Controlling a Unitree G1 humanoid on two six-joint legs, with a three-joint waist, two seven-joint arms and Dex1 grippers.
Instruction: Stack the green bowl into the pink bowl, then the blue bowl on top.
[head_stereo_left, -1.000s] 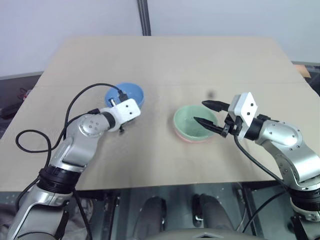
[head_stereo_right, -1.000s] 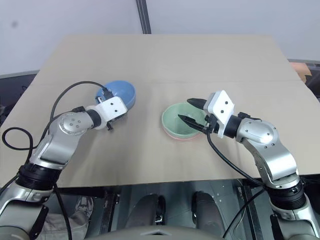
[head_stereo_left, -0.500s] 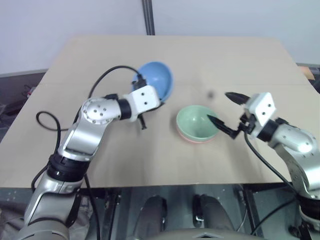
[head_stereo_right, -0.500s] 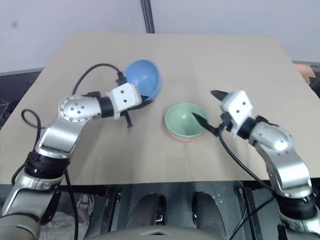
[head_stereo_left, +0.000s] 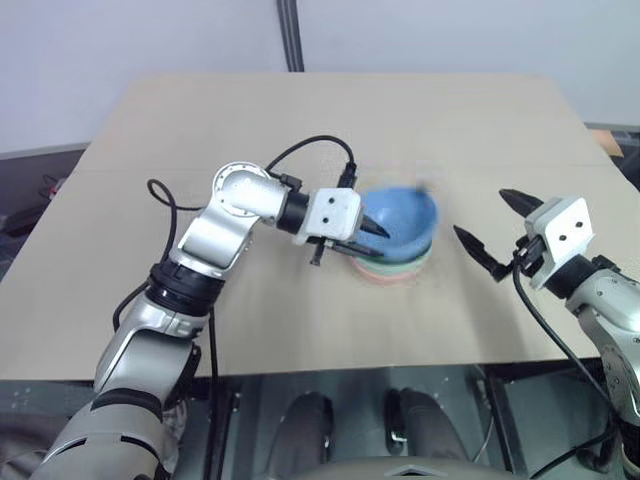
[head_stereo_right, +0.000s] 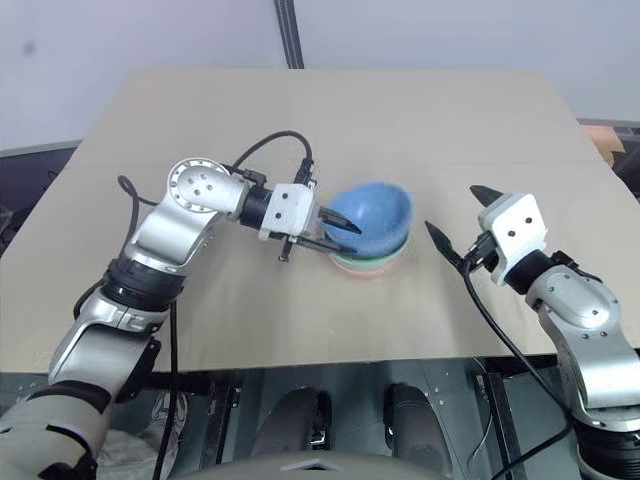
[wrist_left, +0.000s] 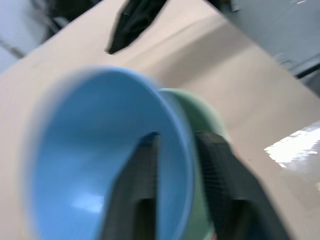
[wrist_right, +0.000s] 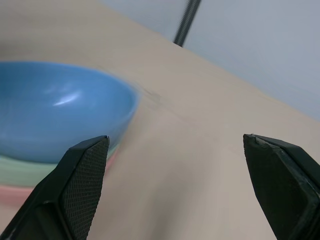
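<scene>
A: We see the blue bowl (head_stereo_left: 402, 218) sitting in the green bowl (head_stereo_right: 372, 259), which itself sits in the pink bowl (head_stereo_left: 384, 277) on the table (head_stereo_left: 300, 130). Only thin rims of green and pink show under the blue one.

B: And the left gripper (head_stereo_right: 338, 233)? We make out one finger (wrist_left: 137, 200) inside the blue bowl and the other finger outside its wall, so the near rim runs between them.

A: Agreed, the rim lies in the gap. Whether those fingers press the wall or have let go, we cannot tell; the wrist view shows them close on either side of it, no more.

B: The blue bowl looks a little tipped to us, its far rim higher than the side at the fingers.

A: The right gripper (head_stereo_left: 488, 232) is plain enough. Its two fingertips (wrist_right: 82, 180) are spread wide, with nothing between them.

B: From it, the stack lies just beyond the tips toward the left arm, near but apart; we see bare table between its fingers and the bowls.
</scene>
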